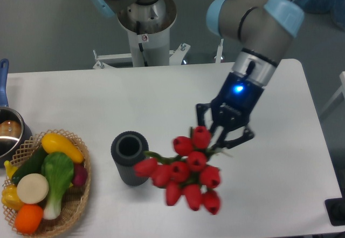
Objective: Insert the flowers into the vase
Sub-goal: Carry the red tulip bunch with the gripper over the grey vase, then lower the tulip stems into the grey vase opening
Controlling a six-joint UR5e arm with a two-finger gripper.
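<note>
— White worktop, grey wall behind; where are the flowers (186,171)?

— Hanging over the worktop's middle, near its front edge, buds spilling just right of the vase (130,157). The pincer (222,133) is clamped on the stem end.

— How will they handle?

— Light and floppy, I'd judge, and wider than the vase mouth. Holding the stems suits; buds would crush or slip

— Anything else?

— A wicker basket (75,208) of toy vegetables at the front left corner

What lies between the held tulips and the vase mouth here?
Nothing visible. The pincer holds the tulips just right of the vase, their leftmost bloom beside its side. The vase's mouth looks open and unobstructed. The vegetable basket and pot sit farther left.
</note>
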